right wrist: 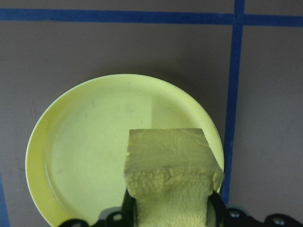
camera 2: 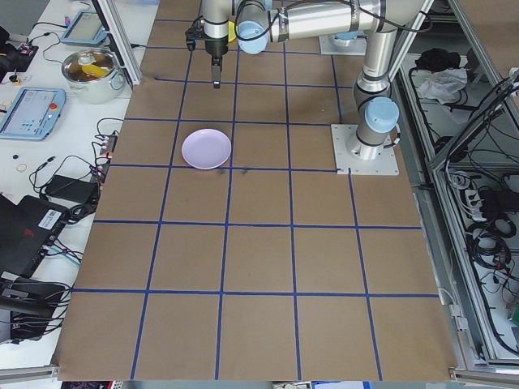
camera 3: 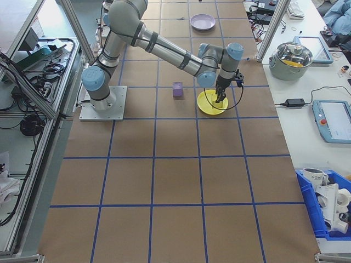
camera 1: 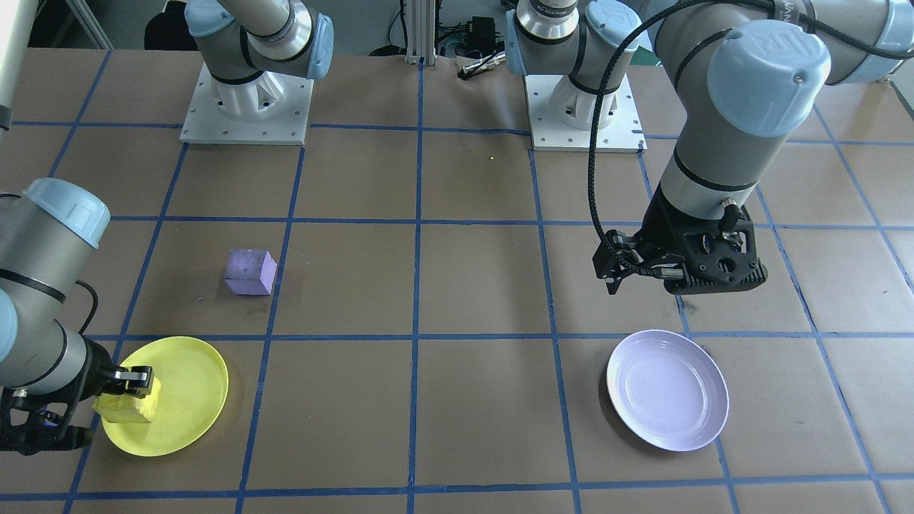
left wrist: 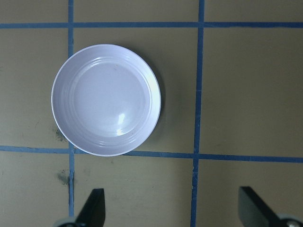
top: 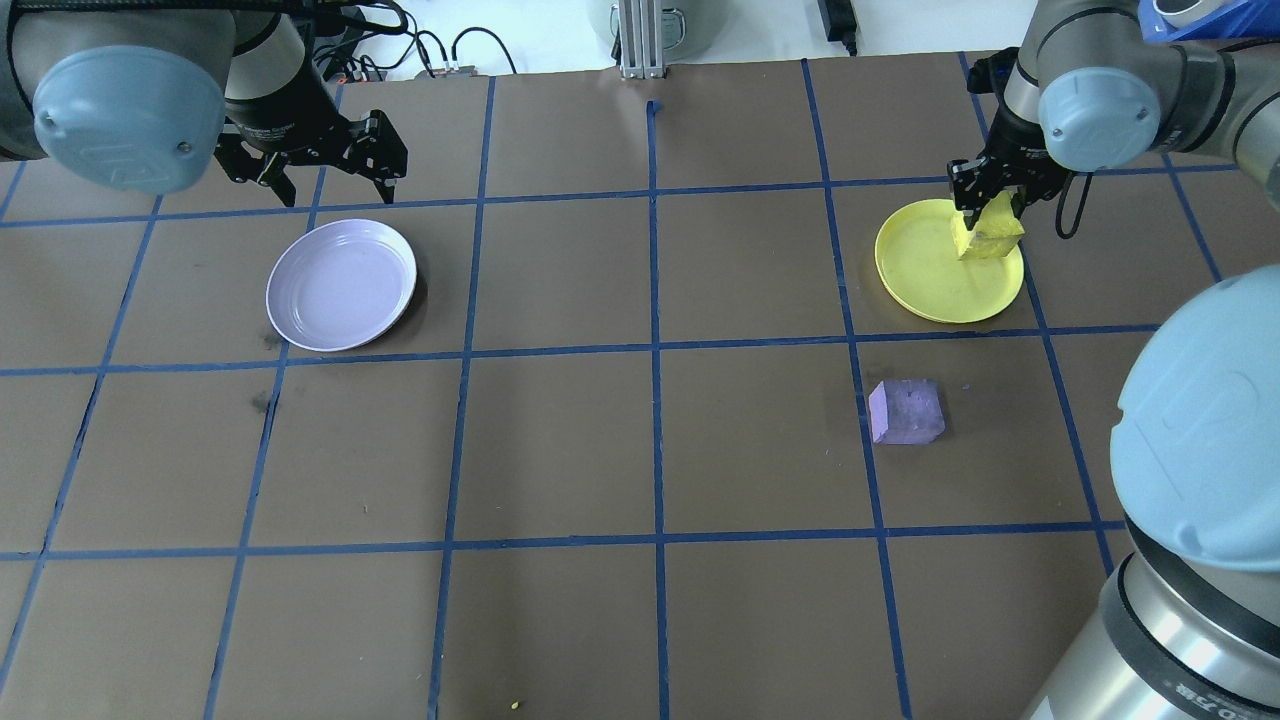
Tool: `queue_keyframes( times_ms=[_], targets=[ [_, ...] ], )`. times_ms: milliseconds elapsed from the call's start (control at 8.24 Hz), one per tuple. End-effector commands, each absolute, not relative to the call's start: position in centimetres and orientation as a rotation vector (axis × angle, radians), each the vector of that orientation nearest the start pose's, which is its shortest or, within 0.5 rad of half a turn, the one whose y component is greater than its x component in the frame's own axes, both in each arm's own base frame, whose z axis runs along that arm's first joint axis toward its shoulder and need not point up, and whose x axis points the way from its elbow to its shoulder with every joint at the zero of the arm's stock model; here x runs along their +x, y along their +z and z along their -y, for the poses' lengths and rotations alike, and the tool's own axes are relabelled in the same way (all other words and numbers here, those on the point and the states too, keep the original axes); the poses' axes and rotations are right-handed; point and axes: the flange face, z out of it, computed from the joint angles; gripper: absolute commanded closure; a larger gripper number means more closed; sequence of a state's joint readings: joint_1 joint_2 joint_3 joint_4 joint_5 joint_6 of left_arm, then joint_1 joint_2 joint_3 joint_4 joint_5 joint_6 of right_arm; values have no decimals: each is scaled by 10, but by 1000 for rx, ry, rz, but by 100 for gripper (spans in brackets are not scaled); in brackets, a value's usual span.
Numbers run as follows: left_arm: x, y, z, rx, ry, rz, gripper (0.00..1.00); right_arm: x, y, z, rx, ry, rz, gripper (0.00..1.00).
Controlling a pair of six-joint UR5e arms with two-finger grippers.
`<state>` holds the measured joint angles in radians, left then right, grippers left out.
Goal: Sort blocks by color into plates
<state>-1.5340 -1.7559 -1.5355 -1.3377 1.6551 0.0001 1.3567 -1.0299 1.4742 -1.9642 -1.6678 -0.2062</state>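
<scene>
Yellow block's (right wrist: 169,163) underside behind fingers (right wrist: 215,208)

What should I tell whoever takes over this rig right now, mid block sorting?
Right gripper: shut on the yellow foam cube, held over the round yellow plastic plate, not yet released.
Left gripper: open and empty, above the table just past the round lavender plastic plate.
Purple foam cube: on the table, on the robot's right side near the yellow plate.
Done: nothing finally placed.
Left: release the yellow cube into its plate; move the purple cube across to the lavender plate, which holds nothing.
</scene>
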Motion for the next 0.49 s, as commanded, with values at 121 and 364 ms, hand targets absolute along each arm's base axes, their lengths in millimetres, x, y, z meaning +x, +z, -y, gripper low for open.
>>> queue_keyframes(
  times_ms=[121,364],
  targets=[
    [-104,431,578,-64,-122,-3054,0,-16,231,680,73,161,-3207,24],
    [-103,431,578,-66,-124,-3054,0,-15,232,677,87,166,-3202,0]
  ],
)
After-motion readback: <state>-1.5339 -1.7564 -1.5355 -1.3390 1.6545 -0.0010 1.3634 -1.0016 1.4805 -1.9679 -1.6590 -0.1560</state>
